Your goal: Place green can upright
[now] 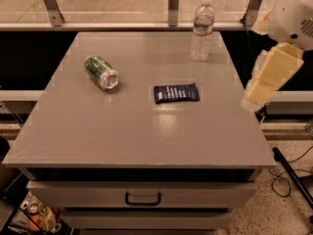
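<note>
The green can [101, 72] lies on its side on the left part of the grey table [146, 131], with one silver end facing the front right. My gripper [255, 93] is the pale cream part of the arm at the right edge of the view. It hangs beside the table's right edge, far from the can and apart from everything on the table.
A clear plastic water bottle [202, 29] stands upright at the table's back right. A dark blue flat packet [176, 93] lies near the table's middle. A drawer with a handle [143, 199] is under the tabletop. Cables [293, 173] lie on the floor at the right.
</note>
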### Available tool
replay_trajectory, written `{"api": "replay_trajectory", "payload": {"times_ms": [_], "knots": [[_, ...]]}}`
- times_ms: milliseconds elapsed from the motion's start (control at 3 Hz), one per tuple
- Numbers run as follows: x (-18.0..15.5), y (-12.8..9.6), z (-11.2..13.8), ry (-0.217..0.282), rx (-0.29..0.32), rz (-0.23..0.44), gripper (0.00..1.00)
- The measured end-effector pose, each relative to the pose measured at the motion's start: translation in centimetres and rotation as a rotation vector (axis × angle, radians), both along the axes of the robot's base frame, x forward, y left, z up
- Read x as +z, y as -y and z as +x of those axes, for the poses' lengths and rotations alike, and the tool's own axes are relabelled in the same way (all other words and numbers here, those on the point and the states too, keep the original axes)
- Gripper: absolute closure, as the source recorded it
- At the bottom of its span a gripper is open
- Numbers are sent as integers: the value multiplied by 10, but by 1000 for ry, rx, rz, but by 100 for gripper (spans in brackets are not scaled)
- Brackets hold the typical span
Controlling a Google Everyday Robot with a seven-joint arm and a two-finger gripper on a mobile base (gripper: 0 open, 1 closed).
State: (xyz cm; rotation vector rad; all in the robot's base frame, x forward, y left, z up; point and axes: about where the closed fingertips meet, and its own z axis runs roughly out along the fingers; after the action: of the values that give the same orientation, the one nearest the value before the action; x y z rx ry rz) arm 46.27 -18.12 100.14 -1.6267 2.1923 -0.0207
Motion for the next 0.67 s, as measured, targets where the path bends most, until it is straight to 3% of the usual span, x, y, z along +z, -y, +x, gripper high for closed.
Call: {"api": "replay_trajectory", "payload": {"times_ms": [333,667], "knots": [[3,-38,31,-31,-68,113,0],[3,-72,49,-63,-161,143,0]]}}
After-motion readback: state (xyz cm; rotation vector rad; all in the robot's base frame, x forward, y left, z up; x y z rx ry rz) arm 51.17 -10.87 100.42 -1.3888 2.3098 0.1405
